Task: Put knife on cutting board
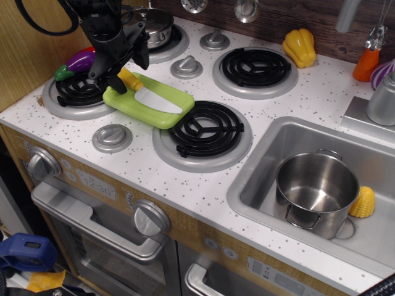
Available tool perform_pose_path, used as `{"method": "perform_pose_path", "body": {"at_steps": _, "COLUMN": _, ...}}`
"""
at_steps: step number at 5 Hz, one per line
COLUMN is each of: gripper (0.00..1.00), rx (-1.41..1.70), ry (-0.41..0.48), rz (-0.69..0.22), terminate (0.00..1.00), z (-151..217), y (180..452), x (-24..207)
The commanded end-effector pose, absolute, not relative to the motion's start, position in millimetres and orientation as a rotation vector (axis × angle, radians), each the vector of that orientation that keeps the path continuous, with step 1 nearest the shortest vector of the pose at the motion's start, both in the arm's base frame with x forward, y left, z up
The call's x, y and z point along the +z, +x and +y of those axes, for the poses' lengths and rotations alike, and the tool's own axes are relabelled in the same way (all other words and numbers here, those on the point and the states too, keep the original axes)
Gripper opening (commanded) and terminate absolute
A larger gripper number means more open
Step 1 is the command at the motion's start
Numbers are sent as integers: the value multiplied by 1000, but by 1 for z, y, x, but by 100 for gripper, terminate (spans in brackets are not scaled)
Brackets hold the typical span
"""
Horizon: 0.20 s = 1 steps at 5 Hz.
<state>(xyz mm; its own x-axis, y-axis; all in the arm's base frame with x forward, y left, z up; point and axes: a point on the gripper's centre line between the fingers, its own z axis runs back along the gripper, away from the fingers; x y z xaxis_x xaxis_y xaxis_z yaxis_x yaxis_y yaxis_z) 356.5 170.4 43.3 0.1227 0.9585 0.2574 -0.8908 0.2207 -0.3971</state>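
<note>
The knife lies flat on the lime-green cutting board (147,113), which rests between the front left burner and the front middle burner. Its white blade (158,100) points right and its yellow-orange handle (130,79) points towards the back left. My black gripper (128,71) hovers right over the handle. Its fingers stand spread on either side of the handle, one finger (117,84) down at the board's left end. The gripper looks open, and the knife rests on the board on its own.
A purple eggplant (81,60) lies behind the left burner (74,98). A small steel pot (154,23) stands at the back left. A yellow pepper (299,45) is at the back. The sink (259,161) holds a steel pot (316,192) and a corn cob (363,202).
</note>
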Motion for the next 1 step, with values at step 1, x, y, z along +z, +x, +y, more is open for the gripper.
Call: {"method": "perform_pose_path", "body": {"at_steps": 1, "gripper": 100, "rx": 1355, "ry": -170, "rz": -561, "terminate": 100, "z": 176, "y": 362, "x": 59}}
